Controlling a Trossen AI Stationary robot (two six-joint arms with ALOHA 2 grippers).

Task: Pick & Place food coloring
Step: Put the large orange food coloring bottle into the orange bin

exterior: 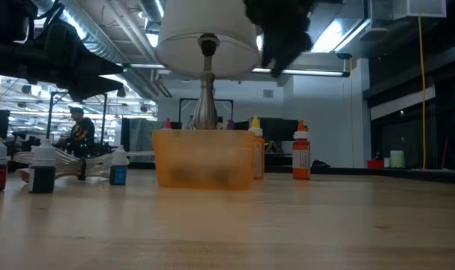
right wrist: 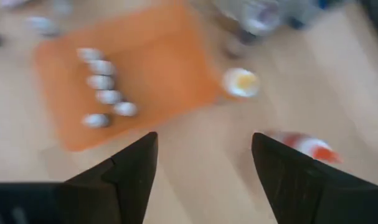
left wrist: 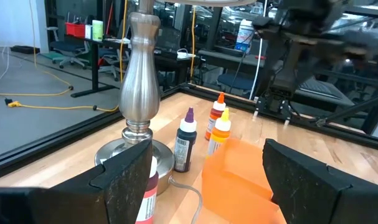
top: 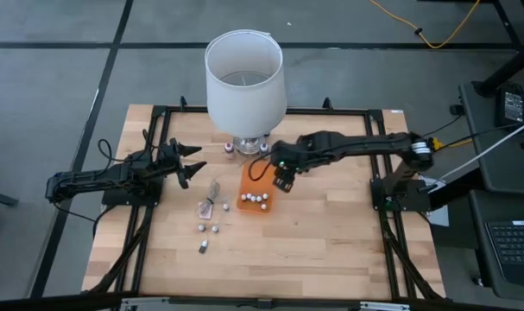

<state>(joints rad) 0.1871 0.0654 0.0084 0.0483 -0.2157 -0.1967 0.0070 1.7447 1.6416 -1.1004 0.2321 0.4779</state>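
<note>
Even overhead light fills the high view; the surface (top: 313, 242) is evenly lit, with only faint, soft shadows under the arms and the lamp shade (top: 244, 76). The low view is backlit: bright ceiling strips (exterior: 339, 34) glare behind the lamp, so the arms show as dark silhouettes, and the near surface is soft while the tray (exterior: 205, 159) is fairly sharp. The left wrist view is bright, with sheen on the lamp stem (left wrist: 141, 81) and smeared background at the upper right. The right wrist view is heavily motion-blurred; the tray and bottles (right wrist: 104, 90) are smeared.
</note>
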